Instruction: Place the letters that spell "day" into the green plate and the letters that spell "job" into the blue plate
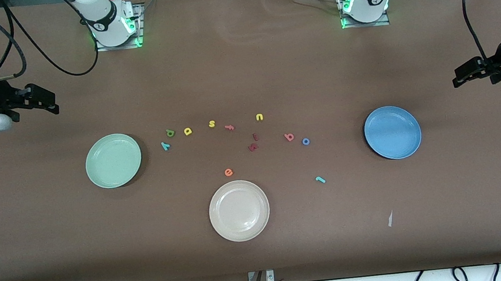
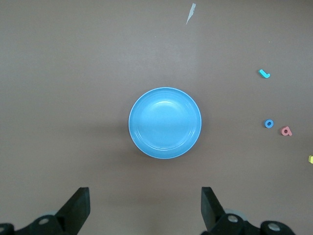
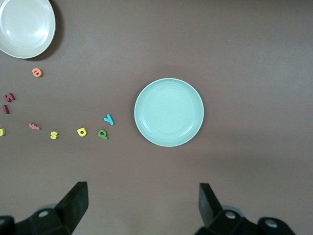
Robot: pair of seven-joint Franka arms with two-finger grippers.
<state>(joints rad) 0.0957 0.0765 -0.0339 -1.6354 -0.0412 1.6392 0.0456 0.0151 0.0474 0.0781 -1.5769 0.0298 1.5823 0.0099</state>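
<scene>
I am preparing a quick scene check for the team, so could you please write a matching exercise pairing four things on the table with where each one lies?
Things:
1. olive "d"
2. orange "e"
3. blue "o"
4. teal "j"

Places:
A. just beside the cream plate
B. beside the pink "b"
C. alone, between the cream plate and the blue plate
D. beside the yellow "a"

Pairs: 1-D, 2-A, 3-B, 4-C
</scene>
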